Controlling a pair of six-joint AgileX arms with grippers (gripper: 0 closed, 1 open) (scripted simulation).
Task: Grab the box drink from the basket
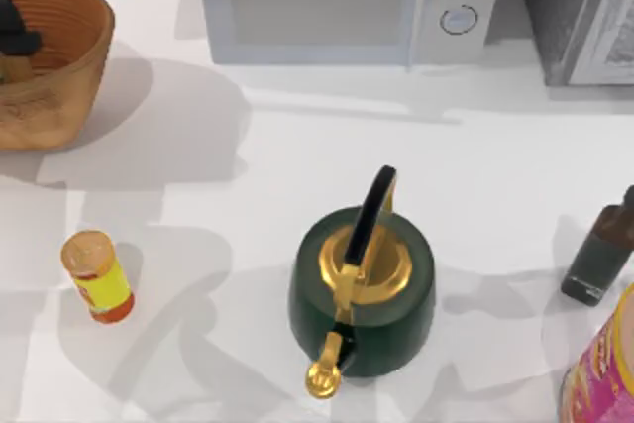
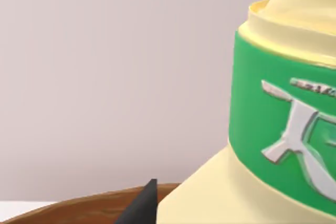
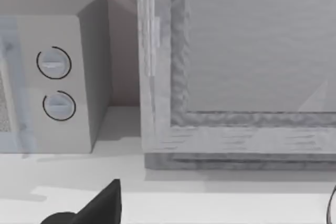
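Observation:
The basket (image 1: 59,66), orange-brown and woven, stands at the table's far left back corner. My left gripper (image 1: 12,39) reaches down inside it. In the left wrist view the box drink (image 2: 252,129), a cream carton with a green band and a pale mark, looms very close. One dark fingertip (image 2: 144,205) lies against the carton's side, just above the basket rim (image 2: 68,208). The gripper looks shut on the carton. My right gripper (image 3: 173,220) is parked off to the right, facing the back wall, with one black fingertip (image 3: 105,205) set wide of centre.
A dark green kettle (image 1: 362,289) with a gold lid stands mid-table. A yellow-and-red can (image 1: 96,276) sits front left. A dark bottle (image 1: 602,250) and a pink-and-yellow container (image 1: 609,364) are at the right edge. A microwave (image 1: 347,2) and a grey cabinet (image 1: 584,7) line the back.

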